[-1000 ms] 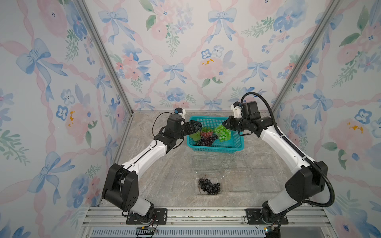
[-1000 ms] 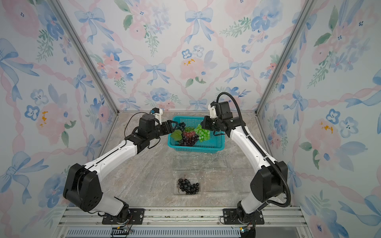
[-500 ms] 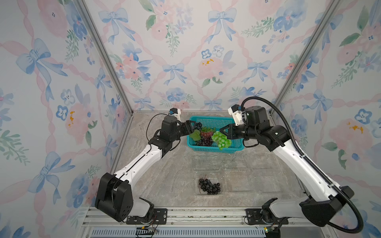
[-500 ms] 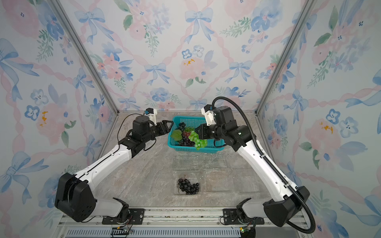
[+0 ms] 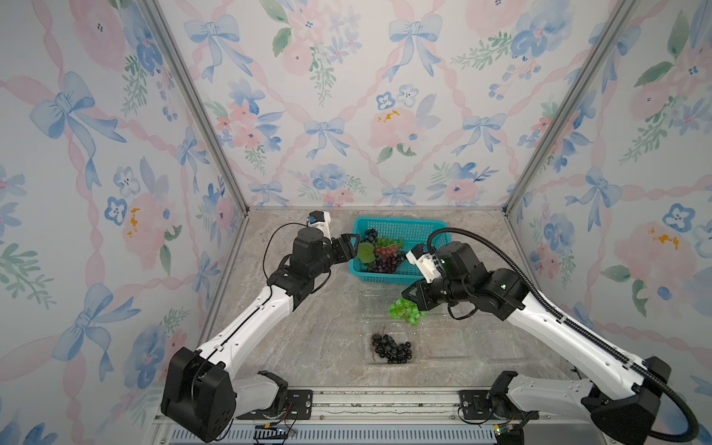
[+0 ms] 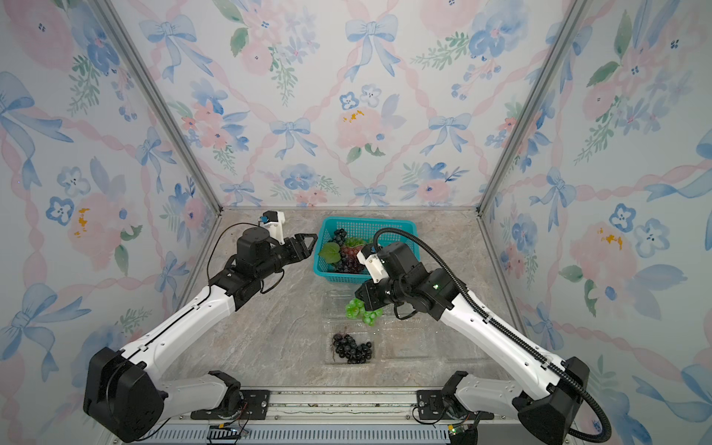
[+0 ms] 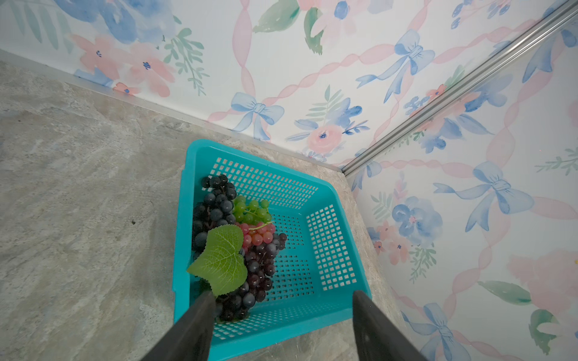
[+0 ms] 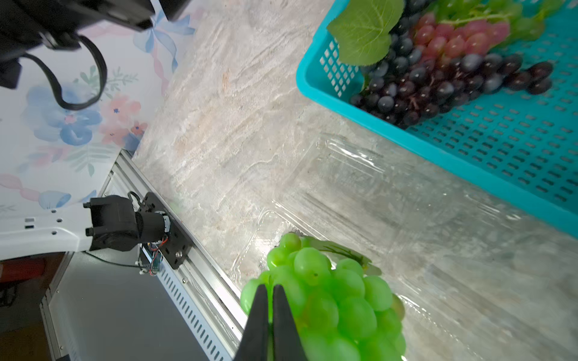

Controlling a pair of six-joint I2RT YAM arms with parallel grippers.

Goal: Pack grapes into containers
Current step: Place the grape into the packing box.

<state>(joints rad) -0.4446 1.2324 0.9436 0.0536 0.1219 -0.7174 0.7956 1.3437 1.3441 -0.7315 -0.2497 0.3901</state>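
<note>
"Where is the green bunch right now?"

"It hangs from the right gripper. Its fingers are pressed together on the top of the bunch (on the stem, I think, but the berries hide it). It's over the clear container just in front of the teal basket, and it isn't down in it yet."

"How should it go in?"

"I'd lower it until the berries rest on the tray floor, clear of the rim and the hinged lid, and only then part the fingers. Let go from this height, it could roll out or shove that light box aside."

"And the other arm?"

"The left gripper has its fingers spread wide at the basket's edge, pointing toward the heap of dark, red and green grapes with the leaf. The tips are well clear of the leaf."

"Is anything packed already?"

"Yes, a dark bunch lies in the nearer container, the one closest to the arms' bases."
</note>
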